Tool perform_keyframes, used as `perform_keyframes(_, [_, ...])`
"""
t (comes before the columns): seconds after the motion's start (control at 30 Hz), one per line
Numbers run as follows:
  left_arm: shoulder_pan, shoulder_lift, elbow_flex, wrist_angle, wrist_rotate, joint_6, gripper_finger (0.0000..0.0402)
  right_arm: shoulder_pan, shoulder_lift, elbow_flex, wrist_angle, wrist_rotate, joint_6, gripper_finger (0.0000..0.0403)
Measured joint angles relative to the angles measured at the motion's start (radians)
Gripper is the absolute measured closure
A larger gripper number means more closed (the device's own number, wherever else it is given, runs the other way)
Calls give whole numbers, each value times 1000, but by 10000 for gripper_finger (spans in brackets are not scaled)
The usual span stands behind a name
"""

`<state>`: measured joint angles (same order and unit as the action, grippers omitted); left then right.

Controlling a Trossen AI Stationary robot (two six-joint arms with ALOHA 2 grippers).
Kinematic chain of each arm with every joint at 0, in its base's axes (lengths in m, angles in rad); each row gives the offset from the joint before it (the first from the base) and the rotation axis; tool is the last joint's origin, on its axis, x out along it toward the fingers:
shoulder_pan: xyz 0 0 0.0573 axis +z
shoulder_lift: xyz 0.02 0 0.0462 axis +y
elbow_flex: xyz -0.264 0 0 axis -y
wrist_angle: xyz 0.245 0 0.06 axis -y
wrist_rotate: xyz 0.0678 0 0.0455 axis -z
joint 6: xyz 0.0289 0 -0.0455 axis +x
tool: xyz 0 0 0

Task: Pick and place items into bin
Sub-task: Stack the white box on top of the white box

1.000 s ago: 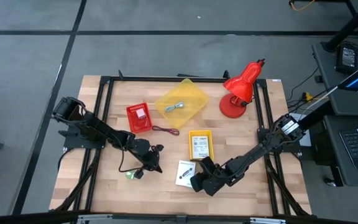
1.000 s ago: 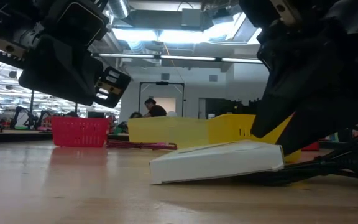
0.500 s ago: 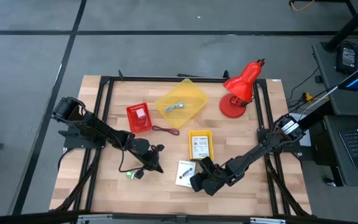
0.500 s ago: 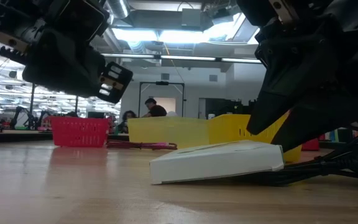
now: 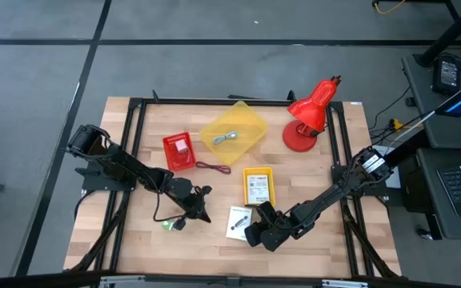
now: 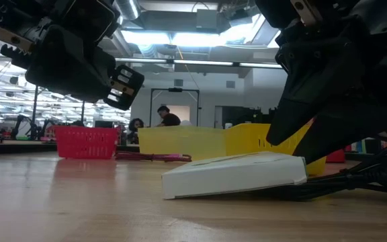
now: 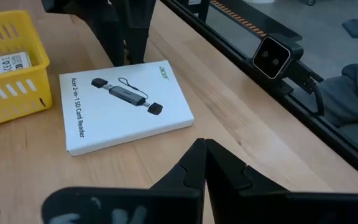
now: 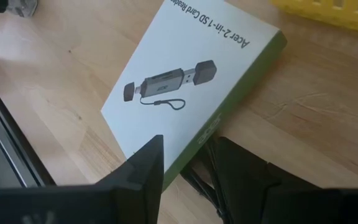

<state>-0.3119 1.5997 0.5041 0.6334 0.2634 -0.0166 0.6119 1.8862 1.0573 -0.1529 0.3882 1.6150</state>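
A white SD-card-reader box (image 5: 237,222) lies near the table's near edge, also plain in the left wrist view (image 7: 126,106). My right gripper (image 5: 253,233) (image 8: 190,146) is open at the box's near right corner. My left gripper (image 5: 200,206) (image 7: 202,146) hovers left of the box, shut and empty. Below it lies a tiny green object (image 5: 166,226). A dark red cord (image 5: 213,166) lies flat by the red basket (image 5: 179,150). A printed card sits in the small yellow basket (image 5: 257,186). A blue-grey strip (image 5: 229,137) lies in the yellow bin (image 5: 232,132). My right gripper's fingers straddle the box's corner (image 8: 185,163), coming low from the table's right. One finger (image 8: 146,163) overlaps the printed top face and the other (image 8: 241,165) lies beside the green side edge. That end of the box (image 6: 274,168) is raised, the far end (image 6: 173,188) on the table.
A red desk lamp (image 5: 310,112) stands at the far right. The red basket and yellow bin sit toward the far edge. A black frame (image 5: 134,144) rims the table. People show in the room beyond (image 6: 163,115). Bare wood lies at the near left (image 5: 110,240).
My left gripper has risen slightly and drifted a little toward the box, staying shut. The right gripper and the tilted box have kept still.
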Motion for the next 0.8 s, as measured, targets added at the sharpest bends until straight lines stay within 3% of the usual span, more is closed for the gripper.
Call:
perform_keyframes(0.27, [0,0,0,-1,0,1,398,-4,-4,0,3,-53,0,269])
perform_keyframes(0.53, [0,0,0,-1,0,1,398,18,-74,2,-76,-17,0,269])
perform_keyframes(0.67, [0,0,0,-2,-1,1,398,64,-119,2,-193,107,34,269])
perform_keyframes(0.8, [0,0,0,-2,-1,-12,398,117,-131,2,-261,150,102,269])
